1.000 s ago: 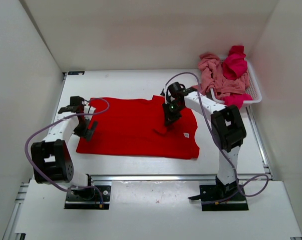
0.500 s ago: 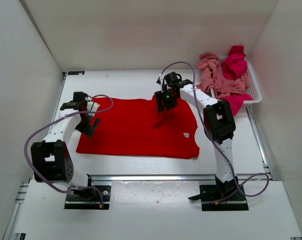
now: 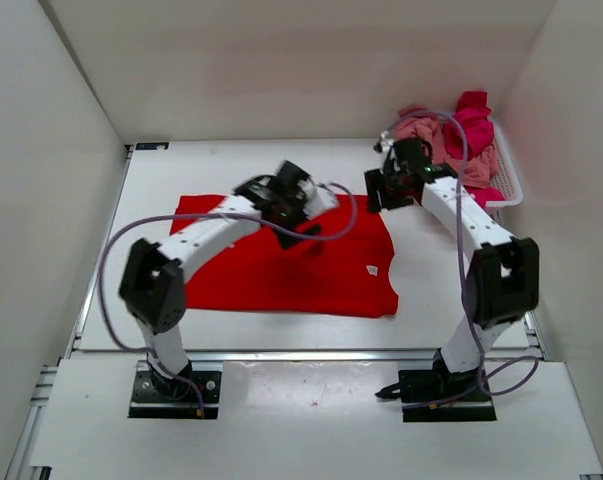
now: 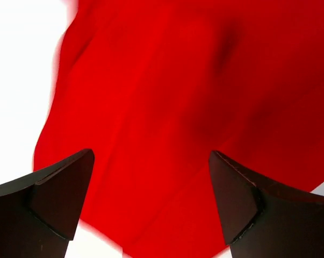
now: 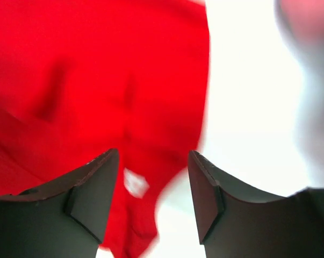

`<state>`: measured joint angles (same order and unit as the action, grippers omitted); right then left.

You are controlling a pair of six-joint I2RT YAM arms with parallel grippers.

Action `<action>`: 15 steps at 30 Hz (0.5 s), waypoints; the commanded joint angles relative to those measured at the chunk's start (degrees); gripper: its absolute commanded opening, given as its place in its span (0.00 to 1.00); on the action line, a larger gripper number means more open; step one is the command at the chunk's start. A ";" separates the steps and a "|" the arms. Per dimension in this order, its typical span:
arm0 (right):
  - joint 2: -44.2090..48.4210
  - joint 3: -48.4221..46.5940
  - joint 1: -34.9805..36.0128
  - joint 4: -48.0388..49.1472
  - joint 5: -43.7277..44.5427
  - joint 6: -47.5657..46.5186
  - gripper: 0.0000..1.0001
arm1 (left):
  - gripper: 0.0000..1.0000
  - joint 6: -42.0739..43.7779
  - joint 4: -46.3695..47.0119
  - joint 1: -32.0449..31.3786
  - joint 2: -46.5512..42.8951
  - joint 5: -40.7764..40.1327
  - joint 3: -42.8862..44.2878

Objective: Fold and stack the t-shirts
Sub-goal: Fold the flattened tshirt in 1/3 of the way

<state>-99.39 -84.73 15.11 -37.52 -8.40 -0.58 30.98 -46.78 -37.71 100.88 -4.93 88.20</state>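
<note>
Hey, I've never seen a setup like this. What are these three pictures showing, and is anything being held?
Two robot arms are bolted at the near edge of the table. The wide picture looks down from above and behind them. The other two come from a camera on each wrist; the dark wedges are the gripper fingers. A red t-shirt lies spread on the table. Two pinker shirts are heaped in a white basket at far right. The left gripper and right gripper are open, holding nothing.
</note>
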 commanded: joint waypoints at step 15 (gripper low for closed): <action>21.08 32.43 0.00 -4.32 2.51 0.23 0.53 | 0.99 -7.07 11.89 -4.66 22.25 -10.78 10.50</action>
<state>-80.53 -52.34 15.35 -42.98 -6.22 -1.04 25.98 -37.30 -43.77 124.44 -10.24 99.83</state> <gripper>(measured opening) 0.534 0.987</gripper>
